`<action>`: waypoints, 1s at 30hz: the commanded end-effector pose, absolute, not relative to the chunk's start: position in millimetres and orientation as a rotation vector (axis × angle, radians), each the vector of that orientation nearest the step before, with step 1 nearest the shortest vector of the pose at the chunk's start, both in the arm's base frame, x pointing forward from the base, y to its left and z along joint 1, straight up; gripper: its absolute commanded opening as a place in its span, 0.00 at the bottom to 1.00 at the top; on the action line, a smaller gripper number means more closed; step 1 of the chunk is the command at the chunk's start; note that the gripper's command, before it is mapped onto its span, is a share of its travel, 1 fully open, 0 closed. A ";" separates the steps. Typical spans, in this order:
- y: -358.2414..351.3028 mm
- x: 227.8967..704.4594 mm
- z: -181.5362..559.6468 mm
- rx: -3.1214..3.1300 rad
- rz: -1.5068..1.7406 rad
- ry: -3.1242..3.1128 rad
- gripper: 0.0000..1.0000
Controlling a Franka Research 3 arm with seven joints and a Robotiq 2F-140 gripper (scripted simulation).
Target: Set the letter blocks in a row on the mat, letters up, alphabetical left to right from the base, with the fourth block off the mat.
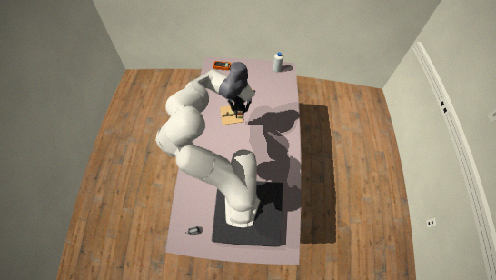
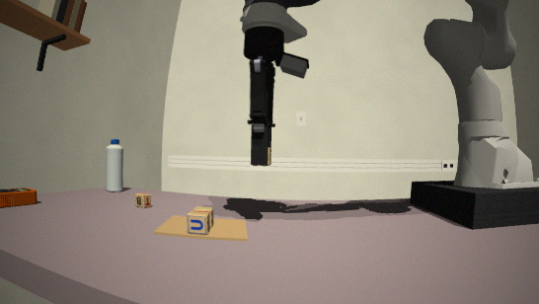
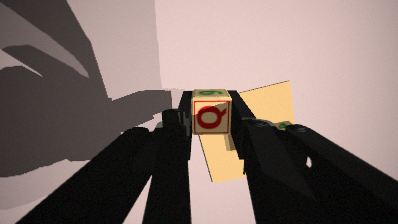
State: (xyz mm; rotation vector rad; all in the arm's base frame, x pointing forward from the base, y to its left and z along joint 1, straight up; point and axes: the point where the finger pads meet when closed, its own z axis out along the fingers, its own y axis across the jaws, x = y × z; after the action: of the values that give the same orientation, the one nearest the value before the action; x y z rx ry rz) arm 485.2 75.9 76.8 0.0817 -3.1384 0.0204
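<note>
My gripper (image 1: 239,116) (image 2: 261,164) (image 3: 209,105) is shut on a wooden block (image 3: 211,117) and holds it high above the table. The wrist view shows a red Q on this block's face toward the camera and a green mark on an adjoining side. The tan mat (image 1: 232,122) (image 2: 229,233) (image 3: 272,102) lies below. Two blocks stand close together on it; the nearer block (image 2: 198,223) in the exterior view has a blue U-like mark on its side. Their top letters cannot be read. Another block (image 2: 143,200) stands on the table off the mat, hidden in the top view.
A white bottle with a blue cap (image 1: 278,63) (image 2: 115,168) stands at the table's far end. An orange multimeter (image 1: 222,65) (image 2: 19,197) lies at the far left. A small grey object (image 1: 195,231) lies left of the robot's black base plate (image 1: 227,237) (image 2: 444,203).
</note>
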 end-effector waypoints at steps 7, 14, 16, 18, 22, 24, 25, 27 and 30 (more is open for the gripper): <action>74.1 496.1 79.0 0.440 0.029 -3.115 0.24; 74.8 501.1 79.3 0.579 0.030 -3.091 0.24; 75.1 503.3 79.4 0.642 0.030 -3.079 0.24; 75.4 505.0 79.5 0.688 0.030 -3.068 0.24; 75.9 508.3 79.7 0.780 0.031 -3.046 0.24; 76.2 510.0 79.8 0.828 0.031 -3.033 0.24; 76.4 510.8 79.8 0.851 0.031 -3.026 0.24; 76.7 512.5 79.9 0.898 0.031 -3.012 0.24; 77.1 515.0 79.9 0.966 0.031 -2.991 0.24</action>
State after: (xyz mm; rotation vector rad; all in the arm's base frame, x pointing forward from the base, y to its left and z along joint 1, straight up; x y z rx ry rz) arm 509.9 79.5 78.3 0.7787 -3.0383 0.0219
